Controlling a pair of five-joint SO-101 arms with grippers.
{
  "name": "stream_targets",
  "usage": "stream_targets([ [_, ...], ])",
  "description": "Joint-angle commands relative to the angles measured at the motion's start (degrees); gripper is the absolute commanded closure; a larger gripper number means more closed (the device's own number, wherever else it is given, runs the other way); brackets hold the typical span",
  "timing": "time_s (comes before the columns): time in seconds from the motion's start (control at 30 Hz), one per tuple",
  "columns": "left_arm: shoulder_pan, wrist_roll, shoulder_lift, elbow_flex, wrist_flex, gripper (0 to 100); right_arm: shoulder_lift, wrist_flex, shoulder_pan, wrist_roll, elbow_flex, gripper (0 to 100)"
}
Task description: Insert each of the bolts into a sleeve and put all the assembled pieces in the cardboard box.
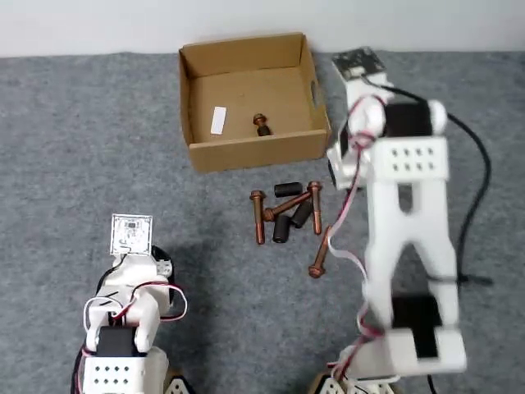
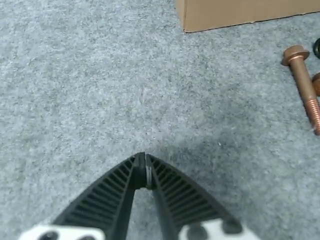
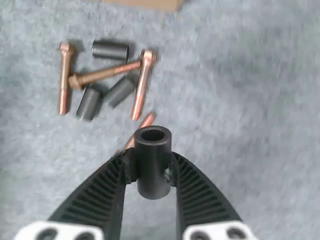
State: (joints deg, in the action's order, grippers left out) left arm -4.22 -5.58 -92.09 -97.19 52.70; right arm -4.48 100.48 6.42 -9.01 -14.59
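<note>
Black sleeve (image 3: 152,150) clamped upright, bore facing up, in the right pincer (image 3: 150,170) above the grey worktop (image 1: 98,148).
Just under the held sleeve, a lone bolt (image 3: 145,122) flat on the worktop, partly hidden by it. Beyond that, a loose heap: three bolts (image 3: 63,77) and three loose sleeves (image 3: 110,50), one bolt lying across between the other two. Past the heap, the cardboard box (image 1: 254,152), open on top, with one assembled piece (image 1: 262,125) and a white label (image 1: 218,120) inside. Off to the side, the left pincer (image 2: 144,172), pressed shut on nothing, low over bare worktop and apart from the heap.
</note>
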Motion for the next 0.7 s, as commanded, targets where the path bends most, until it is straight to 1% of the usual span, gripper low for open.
stream_targets([
  [0.0,0.0,-0.1,-0.5,0.3,-1.1,99,-13.9,2.3,0.5,6.2,8.3,98.9],
  [0.17,0.0,-0.3,-0.4,0.3,-1.1,99,-24.4,0.0,0.5,17.1,20.0,98.9],
  [0.27,0.0,-0.4,-0.4,0.3,-1.1,99,-30.2,-2.9,0.4,24.4,24.4,98.9],
  [0.33,-0.1,-0.4,-0.5,0.3,-1.1,99,-35.0,-5.1,0.4,27.6,26.6,98.9],
  [0.4,-0.1,-0.4,-0.5,0.3,-1.1,99,-39.2,-6.5,-0.7,28.0,30.1,98.9],
  [0.53,0.0,-0.4,-0.5,0.3,-1.1,99,-48.2,-10.8,-5.1,28.0,40.5,98.9],
  [0.67,0.0,-0.2,-0.5,0.6,-1.1,99,-57.3,-17.5,-8.5,27.8,52.7,98.9],
])
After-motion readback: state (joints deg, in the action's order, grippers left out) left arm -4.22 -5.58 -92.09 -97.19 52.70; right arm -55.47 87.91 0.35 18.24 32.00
